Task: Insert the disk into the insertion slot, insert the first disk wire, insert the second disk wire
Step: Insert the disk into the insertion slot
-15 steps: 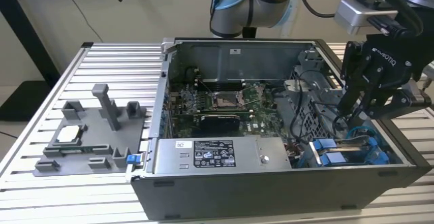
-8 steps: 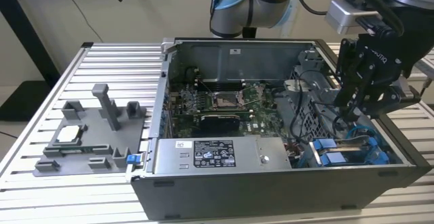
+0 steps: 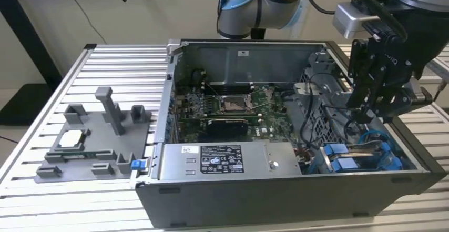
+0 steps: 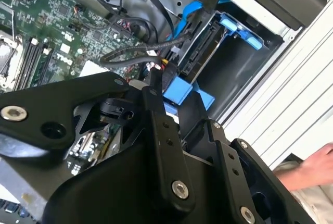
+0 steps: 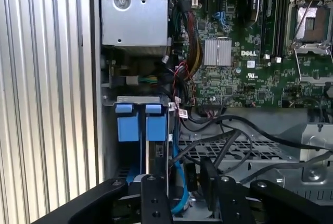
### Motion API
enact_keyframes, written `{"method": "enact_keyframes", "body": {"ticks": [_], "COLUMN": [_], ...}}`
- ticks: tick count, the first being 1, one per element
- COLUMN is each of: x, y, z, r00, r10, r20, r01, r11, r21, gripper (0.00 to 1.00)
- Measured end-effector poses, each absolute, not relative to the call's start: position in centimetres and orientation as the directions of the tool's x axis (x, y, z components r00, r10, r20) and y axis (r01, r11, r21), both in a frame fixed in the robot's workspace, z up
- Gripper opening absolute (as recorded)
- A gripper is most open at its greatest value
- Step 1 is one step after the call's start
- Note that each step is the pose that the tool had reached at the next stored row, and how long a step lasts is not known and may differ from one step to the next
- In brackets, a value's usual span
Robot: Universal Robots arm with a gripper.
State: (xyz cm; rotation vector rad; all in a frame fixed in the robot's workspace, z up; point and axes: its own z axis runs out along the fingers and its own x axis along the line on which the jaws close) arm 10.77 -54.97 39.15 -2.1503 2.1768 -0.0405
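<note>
Lurker: what could go sideways?

Me: disk is seated in the insertion slot, my gripper hangs just over that slot, jaws apart, gripping nothing I can see. Blue cable and black cables by the slot might snag me and get yanked loose.

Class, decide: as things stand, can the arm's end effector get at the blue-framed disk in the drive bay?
Probably yes: the case is open on top and the end effector hangs just above the disk; black cables beside it may crowd the approach.
</note>
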Motion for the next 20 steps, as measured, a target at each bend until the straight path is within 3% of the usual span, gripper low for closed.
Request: {"method": "enact_keyframes", "body": {"ticks": [6,19,20], "x": [10.75,10.13,10.12], "y": [-54.96,-54.91,-54.92], "z": [38.55,38.36,38.33], "r00": [-0.004,-0.002,-0.002], "r10": [-0.999,-0.999,-0.999], "r20": [-0.04,-0.049,-0.05], "r01": [-0.994,-0.993,-0.993], "r11": [0.008,0.008,0.008], "r21": [-0.109,-0.119,-0.119], "gripper": [1.0,1.0,0.0]}}
